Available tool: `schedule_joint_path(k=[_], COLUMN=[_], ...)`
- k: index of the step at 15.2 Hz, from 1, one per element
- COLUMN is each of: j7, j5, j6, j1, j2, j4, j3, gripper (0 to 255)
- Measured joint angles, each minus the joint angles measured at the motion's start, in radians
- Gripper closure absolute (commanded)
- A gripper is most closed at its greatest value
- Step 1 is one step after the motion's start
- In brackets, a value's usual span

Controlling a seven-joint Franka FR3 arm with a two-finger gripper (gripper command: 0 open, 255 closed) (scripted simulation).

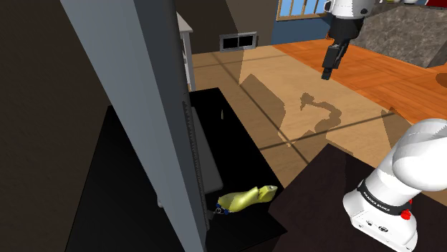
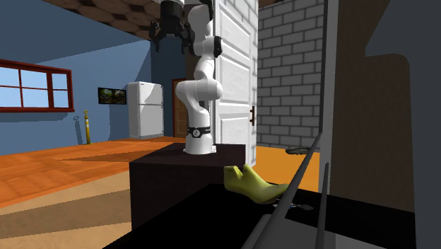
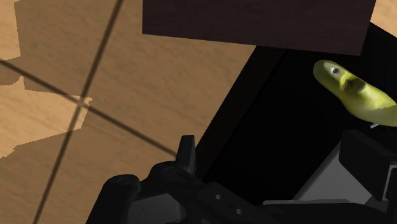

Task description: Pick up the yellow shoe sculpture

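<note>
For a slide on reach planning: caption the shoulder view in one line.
Black hand hangs high above the wooden floor, well away from the yellow shoe sculpture lying on the black surface.

yellow shoe sculpture (image 2: 252,186), white arm (image 2: 198,89), tool (image 2: 169,31) high

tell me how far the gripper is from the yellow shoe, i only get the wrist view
Observer: Far. In the shoulder view the gripper hangs high over the wood floor, while the yellow shoe lies low on a black surface beside the stand.
Operator: anything tall near the shoe
Observer: Yes, a tall grey panel rises close beside it, on the shoulder view's left.
Operator: what's behind the arm
Observer: In the second exterior view a white panelled door stands just behind the arm.
</note>
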Motion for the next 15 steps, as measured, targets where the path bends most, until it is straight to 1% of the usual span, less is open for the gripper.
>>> schedule_joint_path(k=[2,7,12,15], j7=[0.004,0.029,0.052,0.078], j5=[0.003,0.023,0.040,0.049], j6=[0.010,0.090,0.174,0.234], j1=[0.005,0.044,0.085,0.111], j2=[0.009,0.086,0.177,0.269], j4=[-0.006,-0.060,-0.107,-0.111], j3=[0.008,0.068,0.131,0.178], gripper=[0,0,0,0])
